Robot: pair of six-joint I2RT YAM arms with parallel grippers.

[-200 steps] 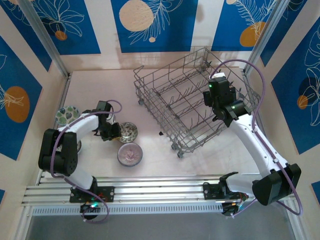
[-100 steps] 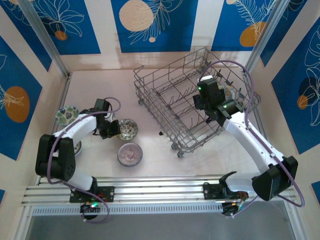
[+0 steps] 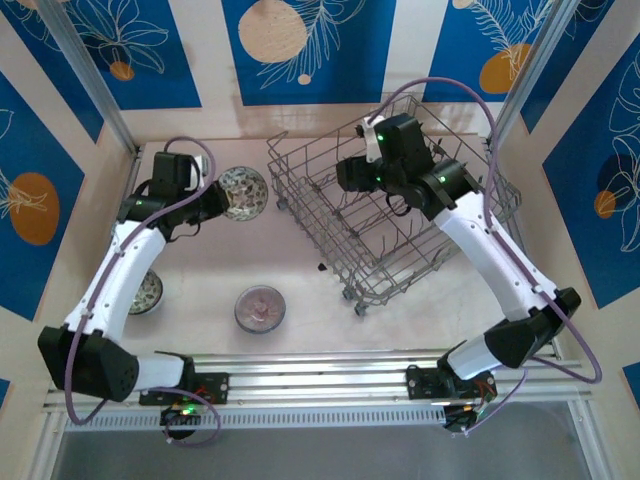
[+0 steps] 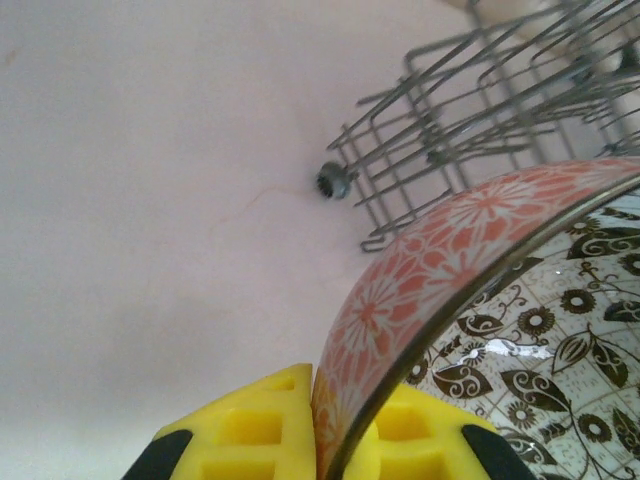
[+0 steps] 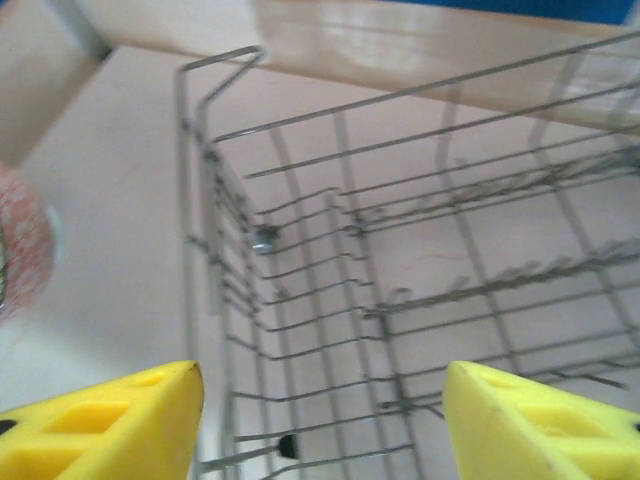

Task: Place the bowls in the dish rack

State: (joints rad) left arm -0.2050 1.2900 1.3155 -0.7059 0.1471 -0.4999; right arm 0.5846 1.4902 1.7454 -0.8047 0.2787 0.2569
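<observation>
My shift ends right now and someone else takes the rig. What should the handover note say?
Left gripper: shut on the orange-flowered bowl, lifted just left of the dish rack.
Right gripper: open, empty, over the rack.
On the table: a pink-grey bowl, and two more bowls partly or fully under the left arm.
Done: one bowl picked up; the right arm hides part of the rack, so its load is unclear.
Left: rack the held bowl, then the other three.

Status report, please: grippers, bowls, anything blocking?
Left gripper shut on patterned bowl, held up beside dish rack. Right gripper open, empty, above rack. Pink bowl lies on table. Nothing seen blocking.
</observation>
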